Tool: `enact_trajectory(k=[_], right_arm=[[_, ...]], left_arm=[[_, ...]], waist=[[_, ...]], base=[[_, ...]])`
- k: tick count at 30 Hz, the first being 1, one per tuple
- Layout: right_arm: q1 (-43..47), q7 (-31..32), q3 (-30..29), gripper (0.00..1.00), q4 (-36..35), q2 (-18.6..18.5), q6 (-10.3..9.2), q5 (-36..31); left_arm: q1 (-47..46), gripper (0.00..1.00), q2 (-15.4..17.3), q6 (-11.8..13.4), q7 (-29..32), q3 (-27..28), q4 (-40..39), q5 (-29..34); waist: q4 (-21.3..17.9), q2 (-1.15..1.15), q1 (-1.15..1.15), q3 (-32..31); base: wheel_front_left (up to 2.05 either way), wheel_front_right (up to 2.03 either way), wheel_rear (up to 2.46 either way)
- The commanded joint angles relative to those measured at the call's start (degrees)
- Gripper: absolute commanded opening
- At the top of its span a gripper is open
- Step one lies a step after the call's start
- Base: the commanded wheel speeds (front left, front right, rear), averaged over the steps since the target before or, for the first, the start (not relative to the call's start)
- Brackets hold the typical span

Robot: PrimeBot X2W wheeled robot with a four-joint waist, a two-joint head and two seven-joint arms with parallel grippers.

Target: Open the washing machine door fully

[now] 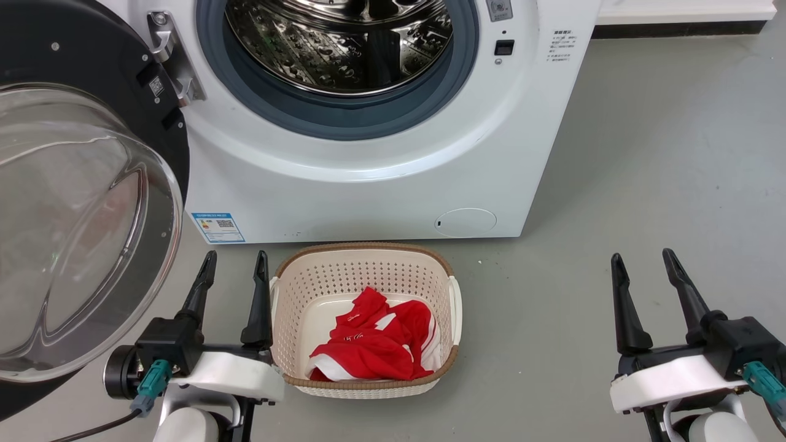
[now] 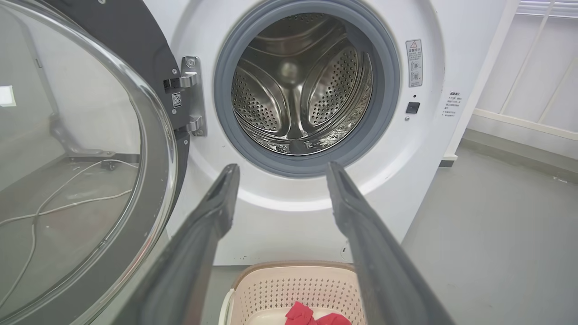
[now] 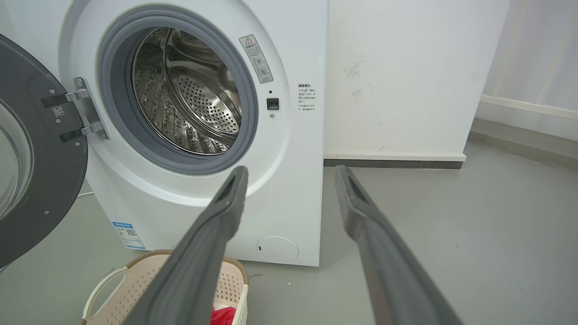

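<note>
The washing machine door (image 1: 86, 209) hangs swung out to the left on its metal hinge (image 1: 172, 58), its black ring and clear glass bowl (image 2: 76, 158) facing me; it shows again at the left edge as the door (image 3: 40, 171). The steel drum (image 1: 341, 43) lies exposed inside its grey rubber ring. My left gripper (image 1: 235, 261) is open, low beside the door's right rim, touching nothing. My right gripper (image 1: 642, 259) is open over bare floor at the lower right. Both pairs of fingers (image 2: 216, 212) (image 3: 230, 203) hold nothing.
A cream basket (image 1: 288, 319) holding red and white clothing (image 1: 374, 344) stands on the grey floor in front of the machine, between my grippers. A small round white service flap (image 1: 465, 221) sits low on the machine front. A white wall (image 3: 406, 81) rises right of the machine.
</note>
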Motion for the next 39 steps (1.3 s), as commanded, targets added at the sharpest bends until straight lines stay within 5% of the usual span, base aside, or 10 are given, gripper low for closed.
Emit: enact_trajectory(k=[1,29,30,39], right_arm=[[0.3,-0.2,0.0,1.0,0.1,0.0,-0.06,0.2],[0.2,-0.6,0.6,1.0,0.7,0.0,-0.06,0.9],[0.4,-0.4,0.5,0.0,0.7,0.0,0.0,0.6],[1.0,1.2,0.6,0.0,2.2,-0.4,0.0,9.1]], left_arm=[[0.3,1.0,0.0,0.2,-0.1,0.2,0.0,0.4],[1.4,1.0,-0.5,0.6,-0.1,1.9,-0.8,2.2],[0.9,0.0,-0.5,0.4,0.0,1.7,-0.5,1.9],[1.0,0.0,-0.7,0.0,2.5,2.6,1.9,-5.7]], waist=[[-0.1,0.0,0.0,0.0],[-0.9,0.0,0.0,0.0],[-0.9,0.0,0.0,0.0],[-0.9,0.0,0.0,-0.3]], base=[[0.0,0.0,0.0],[0.0,0.0,0.0],[0.0,0.0,0.0],[0.0,0.0,0.0]])
